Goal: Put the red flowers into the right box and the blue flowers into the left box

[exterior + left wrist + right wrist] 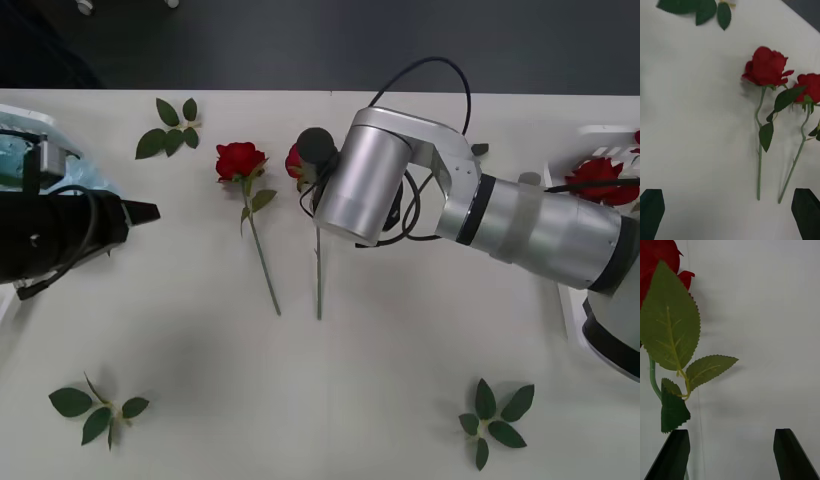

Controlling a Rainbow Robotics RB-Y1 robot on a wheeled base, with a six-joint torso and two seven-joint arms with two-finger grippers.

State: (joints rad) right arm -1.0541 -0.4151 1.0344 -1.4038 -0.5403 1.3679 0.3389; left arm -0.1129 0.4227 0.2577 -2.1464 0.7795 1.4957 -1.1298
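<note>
Two red roses lie side by side on the white surface [330,400], stems running toward six o'clock in the front view. The left rose [240,160] is bare to view at about eleven o'clock of the surface's centre; the right rose [294,160] sits just beside it at its three o'clock, its bloom partly hidden by the right arm's wrist.

The right end effector [730,453] hangs over that second rose with its black fingers [675,450] spread wide and nothing between them. In the right wrist view the rose's leaves and stem sit close to one finger rather than centred in the gap, so the grasp looks not yet lined up.

The right box [575,300] lies at three o'clock at the surface's edge, with red blooms [600,180] already inside. The left box [30,120] is at nine o'clock, pale blue flower heads [15,160] showing in it. The left end effector [730,213] moves near that box, fingers apart and empty, facing the two roses.

The step in hand appears to be picking up the right rose. The next move likely calls for shifting sideways so the stem falls between the fingers, lowering to the surface, closing on the thin stem, then carrying it toward three o'clock. Loose leaf sprigs [170,128] lie about and need no handling.
</note>
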